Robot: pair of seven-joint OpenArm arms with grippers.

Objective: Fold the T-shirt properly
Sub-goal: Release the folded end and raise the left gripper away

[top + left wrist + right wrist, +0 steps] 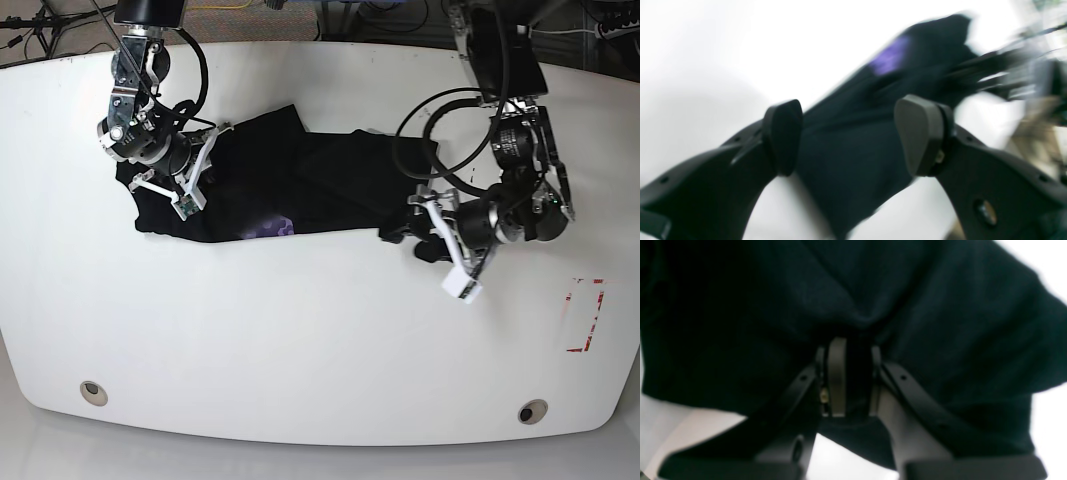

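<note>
The shirt (300,185) lies bunched in a long dark band across the far half of the table (300,340), its purple print (268,228) at the near edge. The right gripper (853,373) is clamped narrow on a fold of cloth, black fabric draping all around and ahead of it. The left gripper (846,136) stands wide, holding nothing; the shirt stretches away ahead of its pads (917,133), apparently just beyond them, though that view is blurred.

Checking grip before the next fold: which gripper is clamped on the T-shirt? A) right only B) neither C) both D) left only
A: the right gripper pinches the T-shirt between closed fingers; the left gripper is spread open, holding nothing.
</note>
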